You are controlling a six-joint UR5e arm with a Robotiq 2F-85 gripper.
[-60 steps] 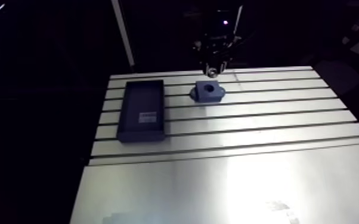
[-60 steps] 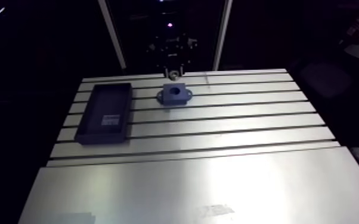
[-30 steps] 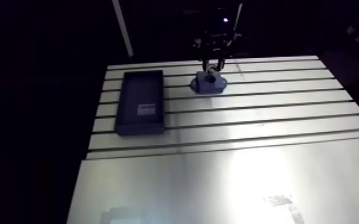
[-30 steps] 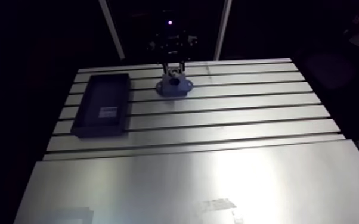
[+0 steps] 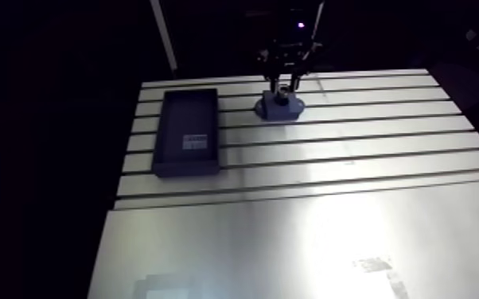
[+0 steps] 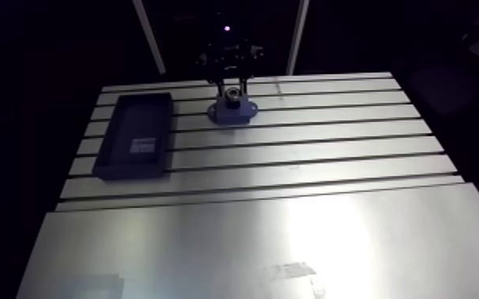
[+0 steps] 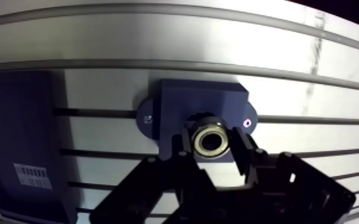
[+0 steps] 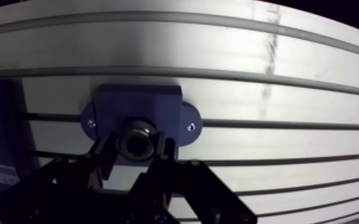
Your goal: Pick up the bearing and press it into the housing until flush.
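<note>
With the jaws clamped on the bearing (image 7: 210,142) over the housing (image 7: 197,100), any tilt or offset could jam it crooked when pressed.

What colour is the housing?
Dark blue. The flanged housing block shows best in the wrist view, beneath the silver ring-shaped bearing.

The arm view is dim and black all round. A broad white glare lies on the near tabletop (image 5: 346,238); tray (image 5: 185,141) and housing (image 5: 281,111) are dark shapes. In the wrist view the tabletop is bright, its slots bow, the pincer (image 7: 212,147) is a black silhouette, and the bearing (image 7: 210,140) glints.
</note>
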